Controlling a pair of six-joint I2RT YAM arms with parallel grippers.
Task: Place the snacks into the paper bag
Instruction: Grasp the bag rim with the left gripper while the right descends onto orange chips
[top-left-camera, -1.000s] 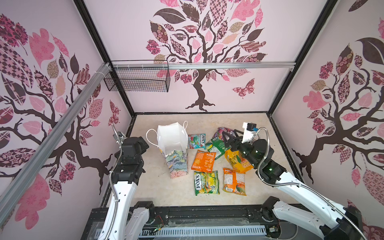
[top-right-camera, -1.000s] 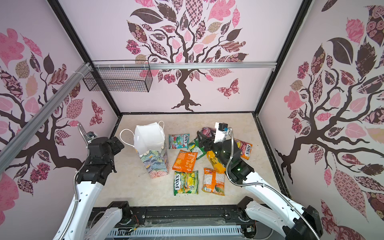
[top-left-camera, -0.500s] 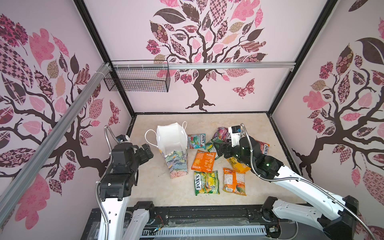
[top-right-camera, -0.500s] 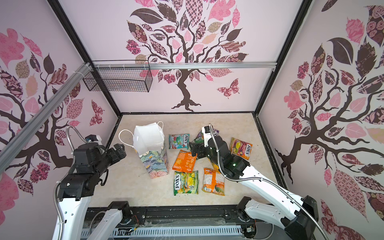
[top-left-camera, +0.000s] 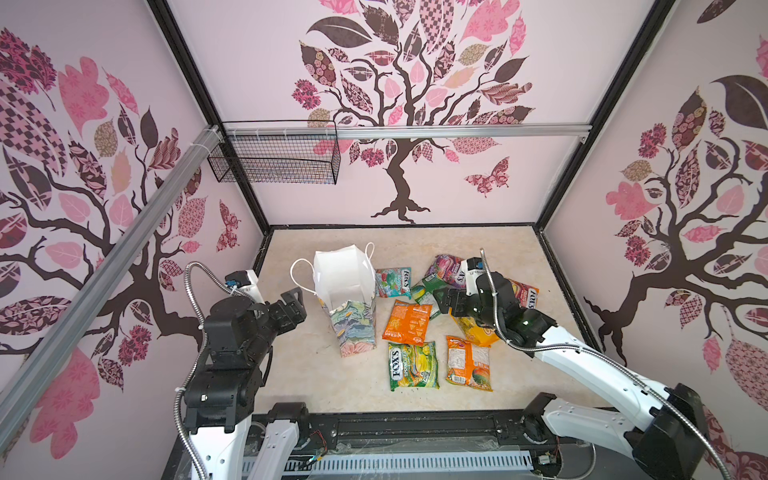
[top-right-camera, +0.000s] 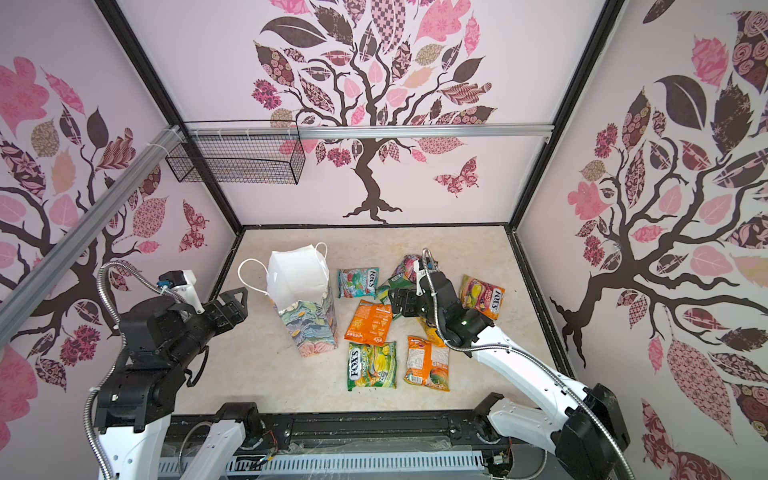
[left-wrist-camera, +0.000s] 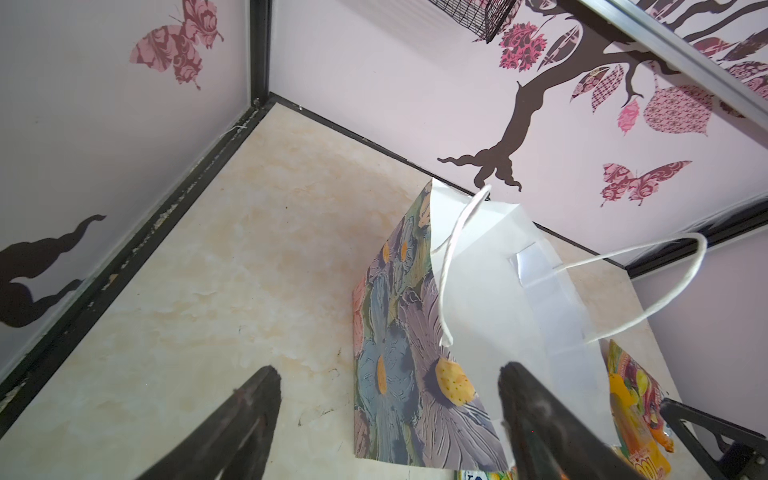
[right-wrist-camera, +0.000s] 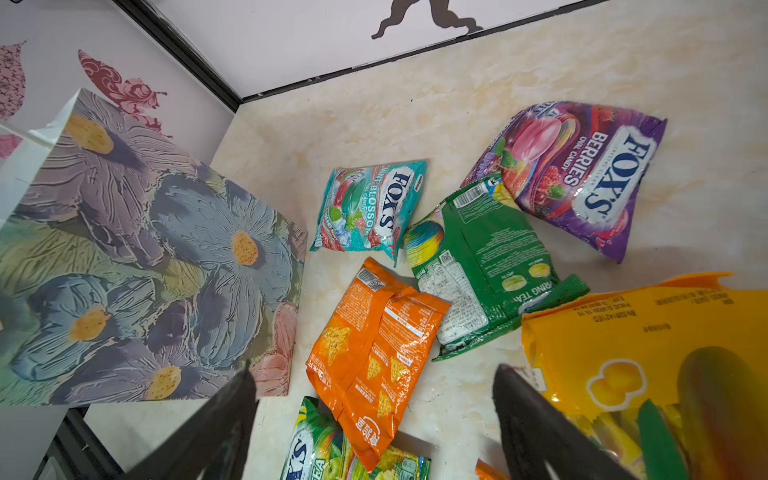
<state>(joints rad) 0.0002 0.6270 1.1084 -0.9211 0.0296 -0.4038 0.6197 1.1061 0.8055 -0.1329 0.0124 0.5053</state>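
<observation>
The paper bag (top-left-camera: 353, 328) stands upright left of centre, white inside, floral outside, also seen in the left wrist view (left-wrist-camera: 399, 332) and the right wrist view (right-wrist-camera: 158, 257). Several snacks lie flat to its right: a teal pouch (top-left-camera: 392, 282), a purple pouch (right-wrist-camera: 582, 174), a green pouch (right-wrist-camera: 478, 266), an orange pouch (top-left-camera: 407, 318), a yellow pouch (right-wrist-camera: 644, 340), and a green FOX'S pouch (top-left-camera: 413, 365). My left gripper (top-left-camera: 296, 305) is open, just left of the bag's upper edge. My right gripper (top-left-camera: 442, 303) is open and empty, above the green and orange pouches.
A black wire basket (top-left-camera: 274, 160) hangs on the back-left rail, high above the floor. An orange pouch (top-left-camera: 468, 362) and a red-orange FOX'S pouch (top-left-camera: 525, 293) lie on the right side. Walls enclose the beige floor (top-left-camera: 316, 374) on three sides.
My left gripper has stayed just left of the bag. My right gripper has moved from over the purple pouch to above the green and orange pouches.
</observation>
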